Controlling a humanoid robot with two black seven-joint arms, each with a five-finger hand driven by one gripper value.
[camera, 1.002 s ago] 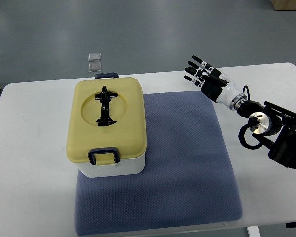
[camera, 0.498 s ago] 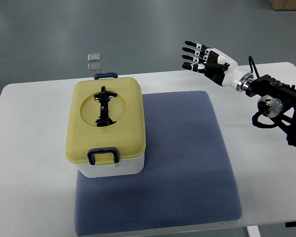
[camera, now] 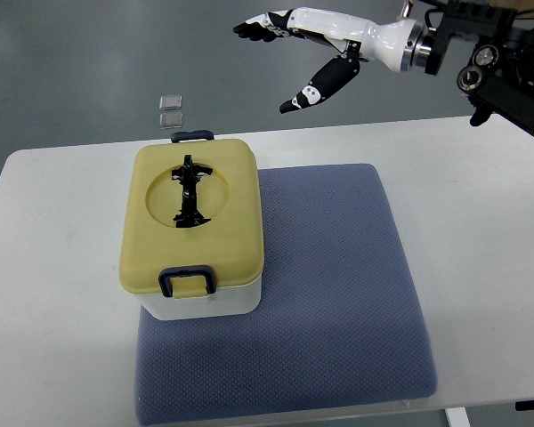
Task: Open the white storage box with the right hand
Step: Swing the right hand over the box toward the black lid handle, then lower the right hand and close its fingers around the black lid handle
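Observation:
The white storage box [camera: 205, 302] stands on the left part of a blue mat [camera: 329, 294]. Its yellow lid [camera: 196, 218] is down, with a black folding handle [camera: 189, 191] lying in a round recess. Dark blue latches sit at the near edge [camera: 188, 282] and the far edge [camera: 192, 137]. My right hand [camera: 289, 53] hovers high above the table's far edge, up and to the right of the box. Its fingers are spread and hold nothing. The right arm [camera: 481, 58] enters from the top right. My left hand does not show.
The white table [camera: 53, 294] carries the mat and the box. Two small clear squares [camera: 170, 111] lie on the grey floor beyond the table's far edge.
My right hand has risen from the table's right side and swung left and upward, toward the box, turning from palm-flat to side-on. The box has not moved.

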